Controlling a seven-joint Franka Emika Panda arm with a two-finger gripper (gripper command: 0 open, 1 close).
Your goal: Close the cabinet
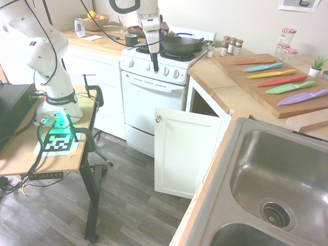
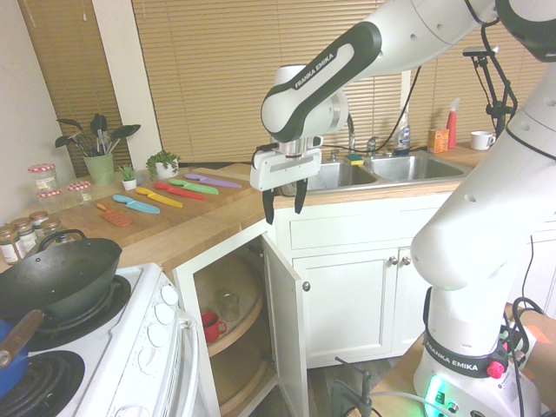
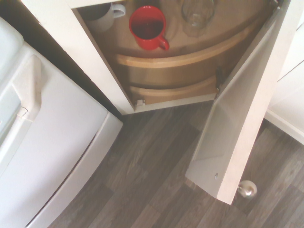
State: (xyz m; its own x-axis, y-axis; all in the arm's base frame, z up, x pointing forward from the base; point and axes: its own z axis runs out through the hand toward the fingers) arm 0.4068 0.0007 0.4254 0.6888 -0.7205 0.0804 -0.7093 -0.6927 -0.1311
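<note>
Hanging in the air above the open door, the gripper (image 2: 284,203) held nothing, and its two dark fingers (image 2: 268,207) pointed down with a clear gap between them. In the first exterior view the gripper (image 1: 154,65) appeared in front of the white oven (image 1: 148,97), higher than the door and not touching it.

The cabinet (image 2: 228,287) stood in the corner under the wooden countertop (image 2: 187,228), between the oven and the white cabinets below the sink (image 2: 382,170). Its door (image 1: 183,152) was swung far out into the room, and the small silver knob (image 1: 158,119) sat near the top corner of the door. In the wrist view the door (image 3: 242,114) was seen from above with the knob (image 3: 246,189) at its free edge, over the dark wooden floor (image 3: 142,180).

Inside the cabinet, curved wooden shelves (image 3: 190,59) were visible. A red mug (image 3: 149,27) stood on the upper shelf, and a clear glass (image 3: 195,14) stood beside it.

On the countertop, several colored knives (image 1: 279,77) lay on a cutting board (image 1: 261,89). A dark wok (image 2: 56,278) rested on the stove.
</note>
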